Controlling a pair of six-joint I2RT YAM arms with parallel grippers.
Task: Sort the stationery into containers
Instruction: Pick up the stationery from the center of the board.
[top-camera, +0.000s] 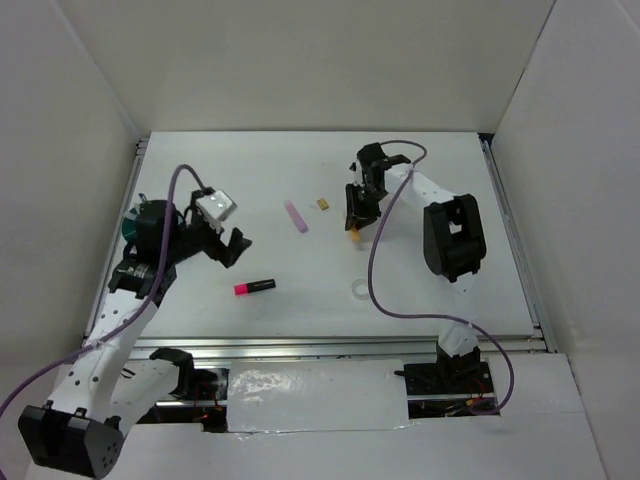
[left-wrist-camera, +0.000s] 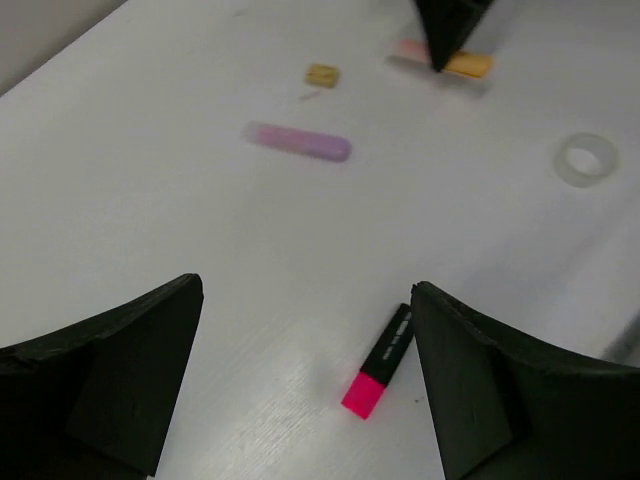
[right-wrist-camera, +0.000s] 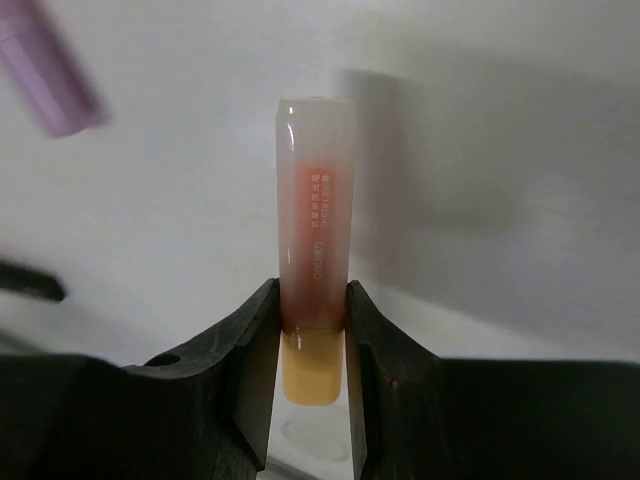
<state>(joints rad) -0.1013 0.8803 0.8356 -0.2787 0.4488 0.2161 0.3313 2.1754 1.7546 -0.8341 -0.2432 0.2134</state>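
Note:
An orange marker (right-wrist-camera: 315, 250) is held just above the white table, and my right gripper (right-wrist-camera: 313, 300) is shut on it, one jaw pressed against each side near its yellow cap end. From above, the right gripper (top-camera: 358, 215) points down over this marker (top-camera: 355, 236). My left gripper (top-camera: 232, 248) hovers open over the table with nothing between its fingers. A pink-and-black marker (left-wrist-camera: 382, 362) lies below it, close to its right finger. Also on the table are a pale pink marker (top-camera: 296, 216), a tan eraser (top-camera: 322, 204) and a clear tape ring (top-camera: 360, 290). The teal cup (top-camera: 133, 222) is mostly hidden behind the left arm.
White walls enclose the table on the left, back and right. A purple cable loops from the right arm (top-camera: 452, 235) down to its base. A metal rail (top-camera: 350, 345) runs along the near edge.

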